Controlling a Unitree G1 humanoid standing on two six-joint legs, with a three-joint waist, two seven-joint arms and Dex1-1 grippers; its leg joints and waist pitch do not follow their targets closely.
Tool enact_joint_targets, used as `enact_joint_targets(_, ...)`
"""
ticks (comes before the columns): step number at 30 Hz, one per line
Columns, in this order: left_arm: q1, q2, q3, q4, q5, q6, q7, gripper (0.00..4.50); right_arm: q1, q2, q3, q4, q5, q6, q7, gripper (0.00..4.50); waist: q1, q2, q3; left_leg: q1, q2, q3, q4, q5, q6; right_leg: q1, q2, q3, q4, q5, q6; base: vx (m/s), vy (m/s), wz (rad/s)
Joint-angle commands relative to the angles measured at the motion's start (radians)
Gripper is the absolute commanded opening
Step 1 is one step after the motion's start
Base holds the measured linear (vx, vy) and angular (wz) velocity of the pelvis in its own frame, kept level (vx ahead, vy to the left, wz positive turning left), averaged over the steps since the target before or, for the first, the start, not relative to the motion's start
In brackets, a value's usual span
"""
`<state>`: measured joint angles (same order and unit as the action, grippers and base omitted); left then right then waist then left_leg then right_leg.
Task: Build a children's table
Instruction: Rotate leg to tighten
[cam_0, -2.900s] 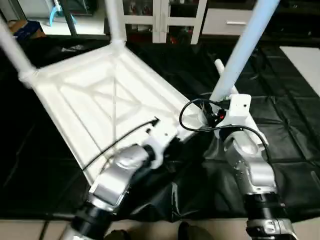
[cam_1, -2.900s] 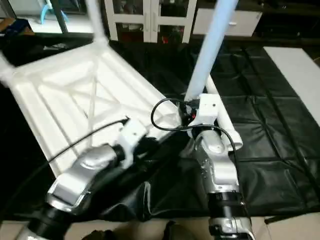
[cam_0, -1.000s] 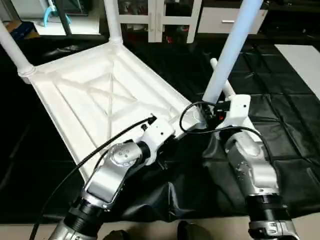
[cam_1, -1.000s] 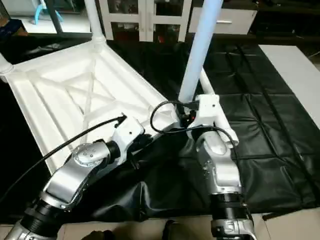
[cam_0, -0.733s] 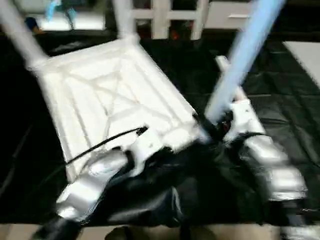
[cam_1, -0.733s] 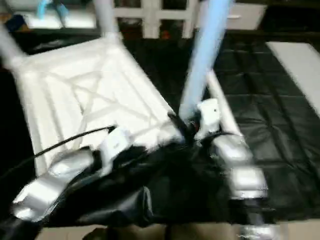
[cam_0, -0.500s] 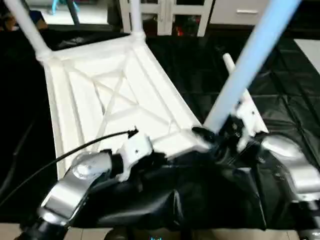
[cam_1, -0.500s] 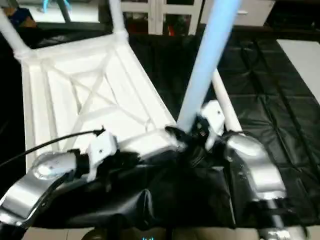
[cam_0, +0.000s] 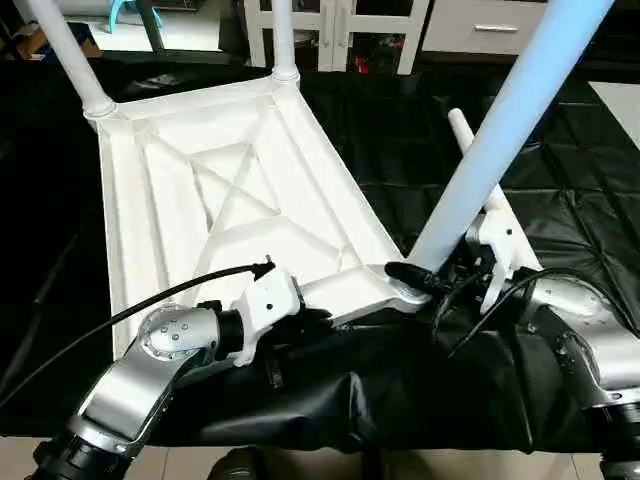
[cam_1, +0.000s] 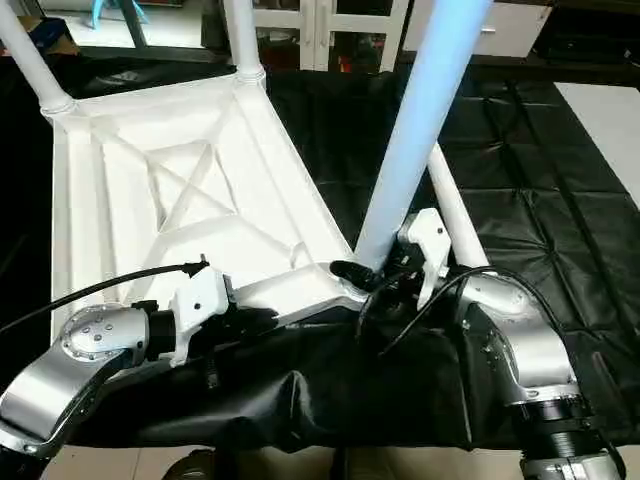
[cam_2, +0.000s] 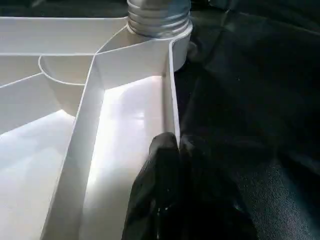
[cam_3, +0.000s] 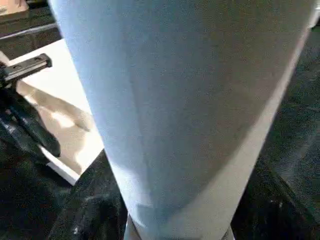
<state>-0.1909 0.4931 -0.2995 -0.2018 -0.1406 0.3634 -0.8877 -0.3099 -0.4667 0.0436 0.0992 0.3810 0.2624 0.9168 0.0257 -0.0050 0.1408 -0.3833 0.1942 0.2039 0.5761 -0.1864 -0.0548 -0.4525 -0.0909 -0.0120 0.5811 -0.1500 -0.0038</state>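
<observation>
Left eye view: the tabletop (cam_0: 230, 200) lies underside-up on the black cloth (cam_0: 560, 150); 3 legs stand in corner sockets. The right gripper (cam_0: 420, 280) closes around the near leg (cam_0: 490, 150) at its base.

Left wrist view: the left gripper (cam_2: 172, 150) pinches the tabletop's near rim (cam_2: 170, 95).

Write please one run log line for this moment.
left gripper: shut on tabletop rim | right gripper: at near leg base | two far legs: seated

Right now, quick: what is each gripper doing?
Left gripper: shut on the tabletop rim near the corner socket.
Right gripper: at the base of the leg; finger state cannot be told.
</observation>
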Motion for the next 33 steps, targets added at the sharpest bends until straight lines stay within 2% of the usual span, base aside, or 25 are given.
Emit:
enact_joint_targets(1,0.038,0.025,-0.018,0.011,0.009,0.016,-0.021,0.0,0.0,0.0,-0.1,0.02,0.0,0.02,-0.108,2.03,-0.001,-0.01,-0.065,0.018,0.023,-0.002,-0.058,-0.08,0.129,0.062,-0.02,0.021,-0.04,-0.07,-0.255,0.0,0.0,0.0)
enact_joint_targets(4,0.015,-0.016,-0.049,0.025,0.05,0.059,0.045,0.0,0.002,0.098,-0.121,0.038,-0.049,0.056,-0.332,2.01,-0.007,-0.009,-0.06,0.016,0.023,-0.003,-0.062,-0.113,0.102,0.059,-0.02,0.021,-0.047,-0.14,-0.237,0.0,0.0,0.0)
enact_joint_targets(6,0.008,-0.032,-0.058,0.029,0.061,0.071,0.065,0.0,0.002,0.127,-0.127,0.043,-0.061,0.062,-0.389,2.0,-0.015,-0.008,-0.06,0.018,0.022,-0.005,-0.066,-0.154,0.06,0.055,-0.021,0.021,-0.054,-0.212,-0.213,0.0,0.0,0.0)
enact_joint_targets(7,-0.007,-0.068,-0.073,0.039,0.075,0.105,0.104,0.0,-0.001,0.183,-0.141,0.064,-0.092,0.059,-0.504,2.0,-0.017,-0.005,-0.059,0.018,0.022,-0.007,-0.067,-0.162,0.05,0.055,-0.021,0.022,-0.054,-0.218,-0.208,0.0,0.0,0.0)
enact_joint_targets(8,-0.029,-0.106,-0.089,0.056,0.1,0.135,0.15,0.0,-0.007,0.244,-0.16,0.089,-0.107,0.052,-0.614,2.0,-0.023,-0.002,-0.057,0.017,0.021,-0.005,-0.068,-0.168,0.035,0.05,-0.02,0.023,-0.058,-0.232,-0.2,0.0,0.0,0.0)
enact_joint_targets(9,-0.075,-0.19,-0.111,0.103,0.143,0.187,0.248,0.0,-0.019,0.349,-0.181,0.133,-0.113,0.044,-0.768,2.0,-0.025,-0.002,-0.056,0.021,0.02,-0.007,-0.071,-0.199,-0.001,0.045,-0.019,0.023,-0.064,-0.279,-0.179,0.0,0.0,0.0)
enact_joint_targets(10,-0.075,-0.19,-0.111,0.103,0.143,0.187,0.248,0.0,-0.019,0.349,-0.181,0.133,-0.113,0.044,-0.768,2.0,-0.025,-0.002,-0.056,0.021,0.02,-0.007,-0.071,-0.199,-0.001,0.045,-0.019,0.023,-0.064,-0.279,-0.179,0.0,0.0,0.0)
enact_joint_targets(11,-0.089,-0.216,-0.114,0.119,0.153,0.198,0.277,0.0,-0.022,0.376,-0.182,0.145,-0.113,0.041,-0.8,2.0,-0.024,-0.002,-0.056,0.022,0.017,-0.011,-0.074,-0.244,-0.017,0.047,-0.016,0.019,-0.066,-0.316,-0.154,0.0,0.0,0.0)
enact_joint_targets(12,-0.141,-0.323,-0.136,0.172,0.159,0.21,0.338,0.0,-0.046,0.45,-0.128,0.208,-0.142,0.01,-0.842,2.0,-0.026,0.001,-0.054,0.023,0.018,-0.01,-0.076,-0.278,-0.028,0.039,-0.014,0.021,-0.07,-0.314,-0.137,0.0,0.0,0.0)
enact_joint_targets(14,-0.176,-0.387,-0.165,0.198,0.156,0.194,0.345,0.0,-0.077,0.485,-0.06,0.261,-0.187,-0.029,-0.832,2.0,-0.027,0.001,-0.053,0.028,0.016,-0.014,-0.082,-0.342,-0.047,0.036,-0.014,0.017,-0.079,-0.367,-0.109,0.0,0.0,0.0)
enact_joint_targets(15,-0.183,-0.4,-0.175,0.199,0.157,0.182,0.337,0.0,-0.09,0.49,-0.035,0.277,-0.202,-0.038,-0.813,2.0,-0.03,-0.005,-0.053,0.026,0.014,-0.018,-0.083,-0.378,-0.048,0.04,-0.013,0.013,-0.082,-0.385,-0.095,0.0,0.0,0.0)
enact_joint_targets(16,-0.183,-0.4,-0.175,0.199,0.157,0.182,0.337,0.0,-0.09,0.49,-0.035,0.277,-0.202,-0.038,-0.813,2.0,-0.029,-0.009,-0.049,0.024,0.012,-0.02,-0.085,-0.402,-0.04,0.04,-0.014,0.014,-0.086,-0.412,-0.074,0.0,0.0,0.0)
enact_joint_targets(17,-0.184,-0.393,-0.179,0.195,0.156,0.177,0.326,0.0,-0.097,0.483,-0.006,0.277,-0.202,-0.026,-0.757,2.0,-0.028,-0.005,-0.048,0.027,0.012,-0.021,-0.086,-0.417,-0.037,0.038,-0.014,0.014,-0.088,-0.428,-0.067,0.0,0.0,0.0)
enact_joint_targets(18,-0.179,-0.375,-0.179,0.188,0.157,0.165,0.307,0.0,-0.097,0.46,0.029,0.256,-0.207,-0.027,-0.674,2.0,-0.029,-0.009,-0.048,0.027,0.011,-0.021,-0.086,-0.425,-0.033,0.037,-0.014,0.014,-0.091,-0.441,-0.059,0.0,0.0,0.0)
enact_joint_targets(19,-0.163,-0.323,-0.169,0.172,0.152,0.13,0.259,0.0,-0.092,0.404,0.069,0.21,-0.211,-0.035,-0.543,2.0,-0.029,-0.013,-0.051,0.022,0.011,-0.025,-0.087,-0.42,-0.025,0.044,-0.016,0.013,-0.09,-0.446,-0.05,0.0,0.0,0.0)
enact_joint_targets(20,-0.148,-0.276,-0.148,0.158,0.144,0.119,0.23,0.0,-0.084,0.375,0.037,0.175,-0.176,-0.051,-0.493,2.34,-0.027,-0.012,-0.053,0.014,0.013,-0.025,-0.087,-0.376,-0.001,0.05,-0.02,0.016,-0.086,-0.398,-0.054,0.0,0.0,0.0)
enact_joint_targets(22,-0.139,-0.25,-0.136,0.152,0.139,0.105,0.213,0.0,-0.081,0.351,0.022,0.161,-0.162,-0.053,-0.472,2.66,-0.03,-0.012,-0.054,0.016,0.015,-0.022,-0.086,-0.357,0.01,0.046,-0.019,0.017,-0.085,-0.378,-0.075,0.0,0.0,0.0)
enact_joint_targets(23,-0.13,-0.231,-0.127,0.148,0.136,0.086,0.195,0.0,-0.081,0.331,0.013,0.155,-0.154,-0.059,-0.45,2.76,-0.03,-0.015,-0.057,0.017,0.015,-0.019,-0.083,-0.334,0.016,0.048,-0.017,0.017,-0.082,-0.354,-0.096,0.0,0.0,0.0)
enact_joint_targets(24,-0.117,-0.204,-0.113,0.138,0.124,0.065,0.162,0.0,-0.08,0.3,0.0,0.143,-0.136,-0.055,-0.413,2.89,-0.027,-0.013,-0.058,0.016,0.016,-0.018,-0.083,-0.307,0.023,0.051,-0.019,0.018,-0.079,-0.324,-0.117,0.0,0.0,0.0)
enact_joint_targets(25,-0.084,-0.134,-0.073,0.113,0.098,0.038,0.095,0.0,-0.069,0.204,-0.021,0.093,-0.083,-0.041,-0.28,2.89,-0.026,-0.013,-0.059,0.014,0.016,-0.018,-0.082,-0.289,0.027,0.056,-0.019,0.017,-0.074,-0.299,-0.128,0.0,0.0,0.0)
enact_joint_targets(26,-0.078,-0.121,-0.066,0.108,0.093,0.033,0.081,0.0,-0.067,0.184,-0.024,0.083,-0.073,-0.038,-0.252,3.02,-0.023,-0.012,-0.063,0.012,0.019,-0.02,-0.078,-0.244,0.044,0.065,-0.019,0.016,-0.065,-0.232,-0.153,0.0,0.0,0.0)
enact_joint_targets(27,-0.063,-0.092,-0.049,0.098,0.083,0.025,0.053,0.0,-0.061,0.138,-0.031,0.058,-0.052,-0.033,-0.191,3.14,-0.024,-0.01,-0.061,0.016,0.019,-0.014,-0.075,-0.214,0.068,0.06,-0.018,0.017,-0.063,-0.178,-0.183,0.0,0.0,0.0)
enact_joint_targets(29,-0.038,-0.041,-0.027,0.083,0.065,0.01,0.015,0.0,-0.042,0.061,-0.053,0.007,-0.032,-0.027,-0.108,3.14,-0.021,-0.009,-0.063,0.014,0.021,-0.011,-0.07,-0.155,0.094,0.064,-0.016,0.018,-0.053,-0.104,-0.222,0.052,-0.006,0.0)
enact_joint_targets(31,-0.019,-0.008,-0.015,0.071,0.044,0.006,-0.005,0.0,-0.03,0.011,-0.086,-0.019,-0.004,-0.023,-0.043,3.14,-0.015,-0.007,-0.067,0.018,0.022,-0.008,-0.065,-0.097,0.116,0.066,-0.014,0.018,-0.041,-0.011,-0.252,0.0,0.0,0.0)
enact_joint_targets(33,-0.006,0.012,-0.011,0.063,0.035,0.003,-0.017,0.0,-0.025,-0.019,-0.114,-0.027,0.019,-0.018,-0.002,3.14,-0.014,-0.004,-0.071,0.022,0.022,-0.004,-0.057,-0.022,0.158,0.064,-0.01,0.018,-0.029,0.107,-0.293,0.0,0.0,0.0)
